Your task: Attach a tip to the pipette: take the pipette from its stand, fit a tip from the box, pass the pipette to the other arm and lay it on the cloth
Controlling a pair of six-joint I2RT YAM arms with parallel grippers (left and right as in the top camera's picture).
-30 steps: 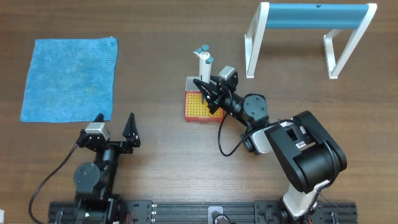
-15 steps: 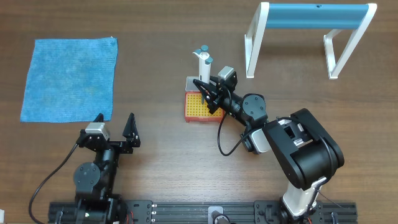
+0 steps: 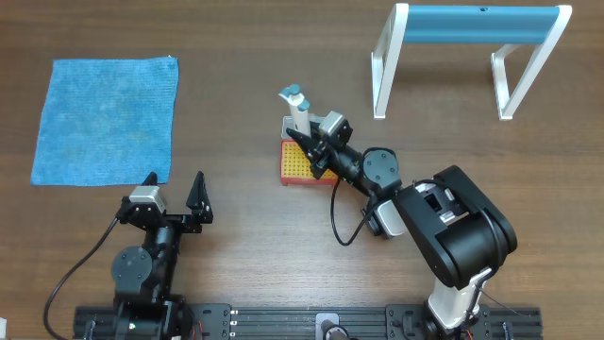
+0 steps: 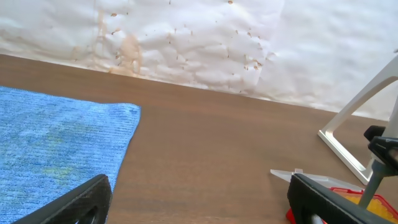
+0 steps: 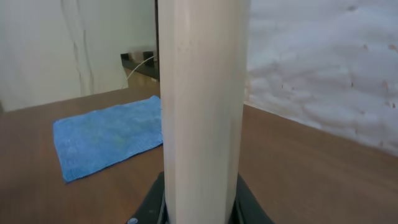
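The white pipette with its blue top stands nearly upright over the red and yellow tip box, and my right gripper is shut on its body. In the right wrist view the pipette's white barrel runs up between the fingers of the right gripper. The left wrist view catches the pipette's lower shaft above the tip box. My left gripper stays raised near its base, open and holding nothing. The blue cloth lies flat at the far left, also in the left wrist view.
The white pipette stand with a blue top bar is at the far right; one leg is visible in the left wrist view. Bare wooden table lies between the cloth and the tip box.
My right gripper has shifted the pipette a little to the left over the tip box. The left arm has stayed still.
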